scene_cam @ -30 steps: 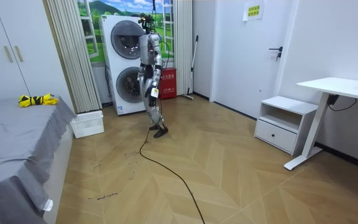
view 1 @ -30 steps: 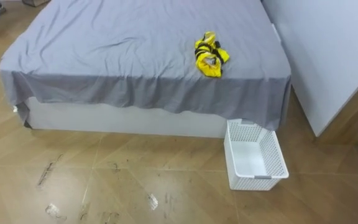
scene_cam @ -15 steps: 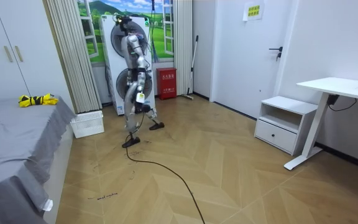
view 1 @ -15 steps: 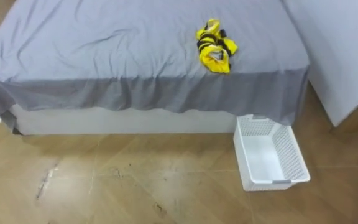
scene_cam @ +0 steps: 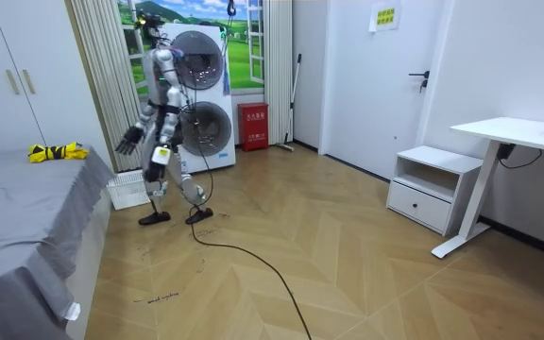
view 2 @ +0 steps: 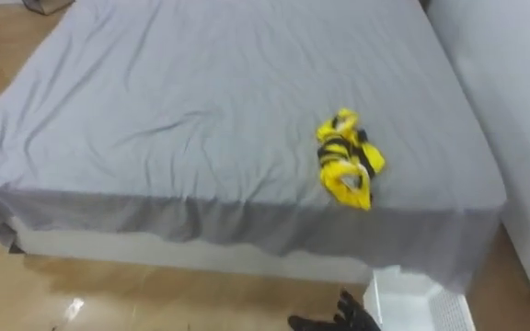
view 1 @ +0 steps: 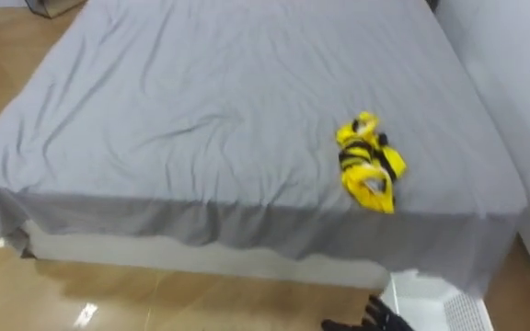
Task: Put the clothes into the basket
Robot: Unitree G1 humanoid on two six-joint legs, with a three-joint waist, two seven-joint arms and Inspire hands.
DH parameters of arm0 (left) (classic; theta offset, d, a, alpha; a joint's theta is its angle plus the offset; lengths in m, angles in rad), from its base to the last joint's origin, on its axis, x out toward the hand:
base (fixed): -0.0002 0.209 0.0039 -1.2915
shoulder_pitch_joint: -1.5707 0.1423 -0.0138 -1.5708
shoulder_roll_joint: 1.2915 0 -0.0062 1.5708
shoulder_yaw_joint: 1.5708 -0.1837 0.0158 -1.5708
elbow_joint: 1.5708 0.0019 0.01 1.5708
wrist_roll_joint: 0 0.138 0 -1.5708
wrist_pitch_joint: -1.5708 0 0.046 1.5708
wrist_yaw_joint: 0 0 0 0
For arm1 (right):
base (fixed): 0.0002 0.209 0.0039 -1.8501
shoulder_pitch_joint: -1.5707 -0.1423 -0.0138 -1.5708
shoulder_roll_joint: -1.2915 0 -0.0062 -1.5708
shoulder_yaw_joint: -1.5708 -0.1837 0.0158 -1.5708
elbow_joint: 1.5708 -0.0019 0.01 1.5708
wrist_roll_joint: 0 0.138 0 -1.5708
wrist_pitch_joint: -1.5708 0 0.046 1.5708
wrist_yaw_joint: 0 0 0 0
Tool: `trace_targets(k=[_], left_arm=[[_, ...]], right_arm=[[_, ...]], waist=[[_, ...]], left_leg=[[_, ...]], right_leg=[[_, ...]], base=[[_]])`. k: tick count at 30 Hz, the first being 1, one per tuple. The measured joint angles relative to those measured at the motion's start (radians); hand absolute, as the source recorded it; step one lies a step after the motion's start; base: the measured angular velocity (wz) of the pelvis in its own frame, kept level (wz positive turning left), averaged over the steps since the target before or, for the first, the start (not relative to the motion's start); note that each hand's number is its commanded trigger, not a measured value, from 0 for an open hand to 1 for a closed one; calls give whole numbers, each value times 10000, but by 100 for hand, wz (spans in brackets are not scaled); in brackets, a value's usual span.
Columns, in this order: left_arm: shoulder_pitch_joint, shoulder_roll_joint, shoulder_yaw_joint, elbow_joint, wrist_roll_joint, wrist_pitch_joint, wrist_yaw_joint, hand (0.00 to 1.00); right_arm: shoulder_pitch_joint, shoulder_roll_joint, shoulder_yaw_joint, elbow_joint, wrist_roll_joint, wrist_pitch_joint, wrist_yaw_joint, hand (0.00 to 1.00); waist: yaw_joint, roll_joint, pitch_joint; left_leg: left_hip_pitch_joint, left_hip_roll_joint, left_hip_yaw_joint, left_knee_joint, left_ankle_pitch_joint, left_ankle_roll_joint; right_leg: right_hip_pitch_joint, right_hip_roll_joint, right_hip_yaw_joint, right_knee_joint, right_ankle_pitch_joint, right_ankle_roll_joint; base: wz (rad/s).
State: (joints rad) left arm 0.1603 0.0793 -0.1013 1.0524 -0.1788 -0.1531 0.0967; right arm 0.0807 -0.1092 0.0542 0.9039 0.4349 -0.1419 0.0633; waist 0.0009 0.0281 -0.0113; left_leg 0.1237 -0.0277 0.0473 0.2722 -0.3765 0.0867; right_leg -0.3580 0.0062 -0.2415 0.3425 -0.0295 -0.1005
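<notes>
- Room view shows the robot mid-stride on the floor, facing the grey-sheeted bed; the step in hand is the approach, with nothing picked up yet.
- Basket: white, on the floor at 5 o'clock, tucked against the bed's near corner.
- Clothes: a yellow-and-black bundle lying on the sheet at 3 o'clock, near the edge above the basket.
- Right hand: at 5 o'clock, fingers spread and empty. Next it likely needs to reach toward 12 o'clock and close on the bundle.
- Left hand: low by the hip, and I cannot tell its state.
</notes>
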Motion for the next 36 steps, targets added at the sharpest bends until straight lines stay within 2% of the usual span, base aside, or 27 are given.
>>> trace_targets(k=[1, 2, 3, 4, 5, 6, 7, 8, 9, 10, 11, 12, 13, 14, 15, 16, 19, 22, 24, 26, 29, 36], left_arm=[[-101, 21, 9, -3, 73, 14, 8, 0], [-119, 33, 20, 17, 72, 14, 13, 0], [-23, 56, 37, 63, 76, 15, 5, 0], [110, 35, 98, 61, 137, 7, -11, 0], [158, 39, 100, 55, 141, -3, -15, 0], [183, 80, 97, 28, 84, -42, -16, 0], [184, 102, 98, -71, -72, -89, -9, 0], [193, 103, 95, -127, -108, -91, -5, 0], [220, 92, 90, -238, -291, -90, -2, 0], [260, 73, 93, -328, -498, -90, -1, 0], [280, 67, 102, -386, -589, -98, -1, 0], [287, 53, 142, -442, -727, -164, -6, 0], [303, 36, 233, -474, -747, -223, -12, 0], [324, 41, 236, -485, -745, -237, -1, 0], [268, 76, 169, -492, -730, -253, 16, 0], [265, 95, 44, -498, -729, -266, 6, 0], [248, 83, -36, -458, -729, -268, -36, 0], [32, 105, -4, 12, -711, -277, -69, 0], [-24, 108, 1, 117, -727, -276, -122, 0], [-207, 115, 1, 305, -729, -267, -154, 0], [-229, 111, 13, 345, -815, -279, -228, 0], [-561, 185, 84, 762, -1189, -270, -271, 0]], right_arm=[[-2, 35, 5, -590, -37, -1, -78, 0], [-15, 63, 9, -877, -41, -10, -96, 0], [11, 81, 35, -1341, -23, -34, -105, 0], [-56, 67, 25, -1431, -6, -141, -108, 0], [-144, 60, 32, -1431, 33, -147, -162, 0], [-275, 78, 30, -1476, 242, -149, -274, 0], [-274, 60, 7, -1712, 323, -182, -369, 0], [-305, 31, 14, -1783, 331, -223, -396, 0], [-406, -5, 28, -1795, 331, -276, -430, 0], [-516, -15, 30, -1900, 304, -279, -589, 0], [-490, -15, 19, -1998, 290, -268, -676, 0], [-447, -13, 19, -2145, 212, -233, -793, 0], [-425, 38, 24, -2167, 15, -142, -919, 0], [-370, 59, 57, -2197, -99, -74, -975, 0], [-322, 54, 85, -2273, -137, -67, -1006, 0], [-299, 26, 74, -2319, -152, -72, -1068, 0], [-336, -21, 95, -2315, -158, -115, -1240, 0], [-466, 18, 115, -2316, -471, -128, -1487, 0], [-600, 19, 112, -2344, -467, -128, -1633, 0], [-726, 16, 100, -2378, -467, -126, -1857, 0], [-889, 14, 22, -2373, -461, -126, -2138, 0], [-1613, -23, -27, -2096, -546, -123, -3166, 0]], waist=[[168, 125, 45], [196, 185, 101], [165, 208, 121], [102, 176, 140], [71, 168, 149], [2, 21, 234], [-42, -124, 283], [13, -160, 288], [92, -152, 287], [303, -139, 279], [387, -121, 268], [441, -107, 258], [572, -166, 176], [580, -262, 78], [467, -408, 86], [426, -503, 81], [383, -521, 95], [288, -497, 153], [261, -506, 159], [185, -530, 221], [155, -603, 264], [194, -760, 240]], left_leg=[[-61, 278, 43, 437, -154, -280], [-141, 415, 120, 898, -182, -372], [-421, 601, 445, 2164, 54, -824], [-666, 811, 880, 3557, 683, -1431], [-858, 970, 908, 4251, 949, -1479], [-1271, 1196, 1138, 5224, 956, -1479], [-1763, 1433, 1338, 5603, 898, -1443], [-2030, 1552, 1411, 5570, 861, -1387], [-2571, 1703, 1448, 5132, 761, -1350], [-2993, 1744, 1402, 4144, 726, -1364], [-3207, 1778, 1372, 3567, 742, -1381], [-3549, 1792, 1373, 2363, 1023, -1368], [-3720, 1731, 1356, 1787, 1884, -950], [-3593, 1613, 1370, 1538, 1923, -943], [-3382, 1358, 1451, 1188, 2044, -809], [-3237, 1166, 1553, 931, 2079, -751], [-3154, 936, 1587, 649, 2089, -724], [-3265, 617, 1363, 261, 2154, -628], [-3394, 512, 1250, 107, 2212, -599], [-3486, 416, 1094, 3, 2337, -559], [-3574, 322, 1042, -85, 2435, -509], [-4149, 233, 945, -115, 2562, -415]], right_leg=[[166, 241, -154, 144, -174, -327], [305, 332, -213, 241, -235, -320], [685, 398, -239, 389, -633, -391], [1322, 467, -11, 280, -826, -410], [1702, 502, 192, 86, -865, -377], [2378, 510, 498, -367, -900, -316], [2960, 496, 672, -804, -926, -270], [3162, 512, 786, -987, -934, -256], [3391, 542, 952, -1175, -975, -183], [3449, 591, 1141, -1229, -1009, -125], [3450, 616, 1237, -1227, -1032, -85], [3426, 637, 1404, -1191, -1132, 65], [3315, 539, 1594, -1004, -1381, 297], [3241, 446, 1580, -970, -1433, 373], [3191, 273, 1570, -1010, -1479, 469], [3162, 119, 1596, -1054, -1531, 577], [3122, -71, 1486, -1232, -1523, 631], [2831, -230, 1300, -1215, -1582, 733], [2689, -292, 1212, -1207, -1612, 776], [2642, -366, 1012, -1209, -1630, 803], [2497, -417, 995, -1204, -1657, 841], [1913, -517, 859, -1079, -1640, 899]], base=[[-27], [-20], [-5], [5], [18], [26], [19], [-11], [-45], [-55], [-62], [-66], [-64], [-40], [-17], [-11], [-22], [-5], [8], [24], [12], [5]])
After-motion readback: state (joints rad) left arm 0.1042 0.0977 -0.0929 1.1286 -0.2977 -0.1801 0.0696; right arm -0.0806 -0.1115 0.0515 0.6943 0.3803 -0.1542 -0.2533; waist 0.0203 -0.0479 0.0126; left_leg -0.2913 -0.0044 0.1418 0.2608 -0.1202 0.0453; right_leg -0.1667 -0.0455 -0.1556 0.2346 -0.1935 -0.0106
